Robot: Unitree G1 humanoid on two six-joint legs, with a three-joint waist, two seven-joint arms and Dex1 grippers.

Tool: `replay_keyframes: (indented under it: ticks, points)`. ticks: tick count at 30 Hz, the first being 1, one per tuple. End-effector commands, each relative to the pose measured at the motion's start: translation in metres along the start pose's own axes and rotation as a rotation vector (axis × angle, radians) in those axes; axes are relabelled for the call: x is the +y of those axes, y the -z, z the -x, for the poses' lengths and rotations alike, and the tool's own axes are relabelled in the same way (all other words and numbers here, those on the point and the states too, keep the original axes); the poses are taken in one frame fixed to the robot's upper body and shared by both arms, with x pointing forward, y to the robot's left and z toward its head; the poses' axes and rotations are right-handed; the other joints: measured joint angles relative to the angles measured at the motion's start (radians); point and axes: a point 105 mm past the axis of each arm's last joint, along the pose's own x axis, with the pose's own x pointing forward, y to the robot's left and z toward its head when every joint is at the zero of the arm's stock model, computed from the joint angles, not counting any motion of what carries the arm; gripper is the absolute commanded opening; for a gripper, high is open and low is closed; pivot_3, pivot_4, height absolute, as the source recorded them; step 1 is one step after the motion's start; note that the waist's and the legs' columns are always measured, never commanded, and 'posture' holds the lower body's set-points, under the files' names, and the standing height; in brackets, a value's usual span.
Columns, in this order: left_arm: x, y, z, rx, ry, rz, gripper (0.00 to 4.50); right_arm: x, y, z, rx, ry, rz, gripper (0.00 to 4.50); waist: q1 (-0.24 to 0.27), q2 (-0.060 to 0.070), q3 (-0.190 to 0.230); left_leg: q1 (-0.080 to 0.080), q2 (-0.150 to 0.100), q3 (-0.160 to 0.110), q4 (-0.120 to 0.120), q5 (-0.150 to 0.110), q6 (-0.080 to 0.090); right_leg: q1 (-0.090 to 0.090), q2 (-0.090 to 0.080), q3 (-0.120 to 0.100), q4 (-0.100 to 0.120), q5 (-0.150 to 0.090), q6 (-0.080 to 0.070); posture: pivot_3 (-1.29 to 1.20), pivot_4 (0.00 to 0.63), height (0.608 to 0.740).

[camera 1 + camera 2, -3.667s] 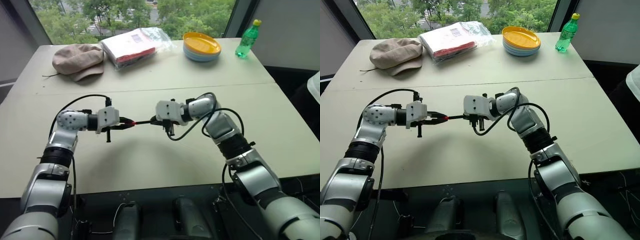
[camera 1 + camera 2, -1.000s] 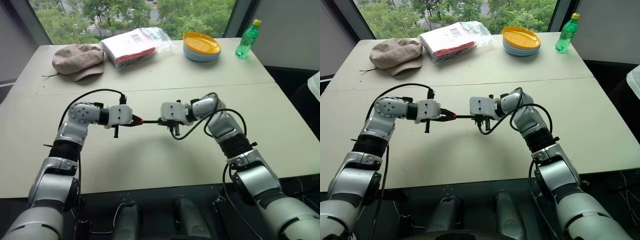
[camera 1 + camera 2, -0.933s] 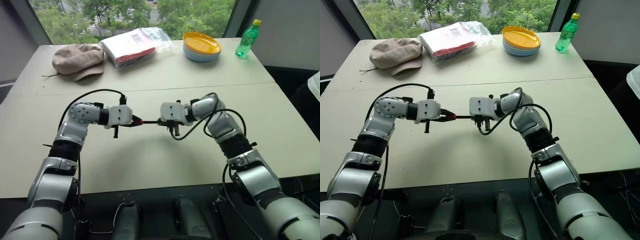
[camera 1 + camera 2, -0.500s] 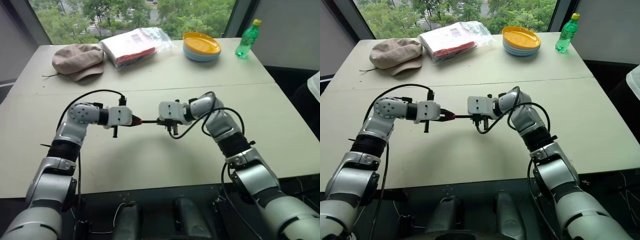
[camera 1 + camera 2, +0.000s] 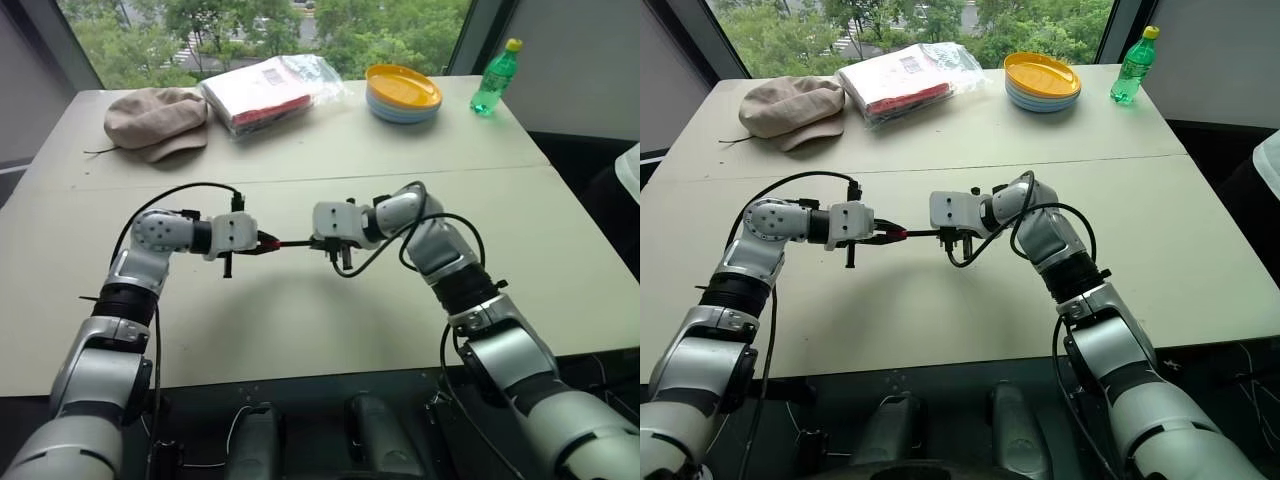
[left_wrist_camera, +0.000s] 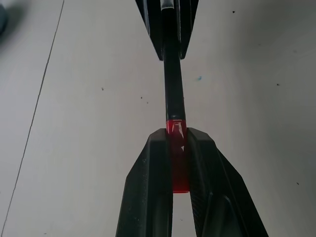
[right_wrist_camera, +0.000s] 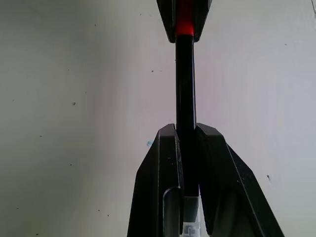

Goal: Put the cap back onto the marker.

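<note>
No legible writing anywhere. At the table's (image 5: 300, 320) far edge: beige cloth cap (image 5: 155, 118), plastic-wrapped red-and-white packet (image 5: 265, 90), stacked yellow and blue plates (image 5: 403, 92), green bottle with yellow lid (image 5: 496, 76). Held above the tabletop, arms bent inward, tips facing: left gripper (image 6: 177, 148) clamped on the tiny red plastic cap (image 6: 176, 133), right gripper (image 7: 186, 136) clamped on the slim black marker (image 7: 185, 84), marker's end meeting the cap.
</note>
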Motion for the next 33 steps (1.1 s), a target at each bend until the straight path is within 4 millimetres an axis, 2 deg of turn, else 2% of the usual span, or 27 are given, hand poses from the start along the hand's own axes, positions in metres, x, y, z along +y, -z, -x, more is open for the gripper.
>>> replay_keyframes:
  ticks: [1,6,8,10,15,22,27,33]
  points:
    - [0.012,-0.020,0.001,-0.093,-0.082,-0.006,0.00,0.004,-0.058,-0.009,-0.174,-0.038,0.167,0.02,-0.001,0.000,0.000,0.000,0.000,0.000,0.000,0.000,0.000,0.000,0.000,0.000,0.000,0.000,0.000,0.00,0.150,0.740]
    - [0.012,-0.021,0.011,-0.101,-0.114,0.033,0.00,-0.002,-0.048,-0.004,-0.152,-0.015,0.148,0.02,0.000,0.000,0.000,0.000,0.000,0.000,0.000,0.000,0.000,0.000,0.000,0.000,0.000,0.000,0.000,0.00,0.150,0.740]
    - [0.012,-0.020,0.018,-0.091,-0.139,0.053,0.97,-0.009,-0.041,0.000,-0.135,0.007,0.133,0.00,0.000,0.000,0.000,0.000,0.000,0.000,0.000,0.000,0.000,0.000,0.000,0.000,0.000,0.000,0.000,0.00,0.150,0.740]
    - [0.010,-0.018,0.024,-0.079,-0.157,0.064,1.74,-0.015,-0.035,0.005,-0.121,0.026,0.122,0.00,-0.001,0.000,0.000,0.000,0.000,0.000,0.000,0.000,0.000,0.000,0.000,0.000,0.000,0.000,0.000,0.00,0.150,0.740]
    - [0.003,-0.022,0.037,-0.079,-0.188,0.093,4.37,-0.026,-0.022,0.013,-0.089,0.065,0.102,0.00,-0.001,0.000,0.000,0.000,0.000,0.000,0.000,0.000,0.000,0.000,0.000,0.000,0.000,0.000,0.000,0.00,0.150,0.740]
    - [0.002,-0.031,0.061,-0.071,-0.304,0.143,4.45,-0.037,0.002,0.024,-0.038,0.114,0.047,0.00,0.000,0.000,0.000,0.000,0.000,0.000,0.000,0.000,0.000,0.000,-0.001,0.000,0.000,0.000,0.000,0.00,0.150,0.740]
    - [0.012,-0.036,0.081,-0.085,-0.492,0.236,4.45,-0.037,0.021,0.035,-0.018,0.167,-0.045,0.00,0.000,0.000,0.000,0.000,0.000,0.000,0.000,0.000,0.000,0.000,-0.001,0.000,0.000,0.000,0.000,0.00,0.150,0.740]
    - [0.009,-0.033,0.076,-0.114,-0.551,0.330,4.45,-0.042,0.035,0.067,-0.021,0.380,-0.262,0.00,0.006,0.000,0.000,0.000,0.000,0.000,0.000,0.000,0.000,0.000,-0.001,0.000,0.000,0.000,0.000,0.00,0.150,0.740]
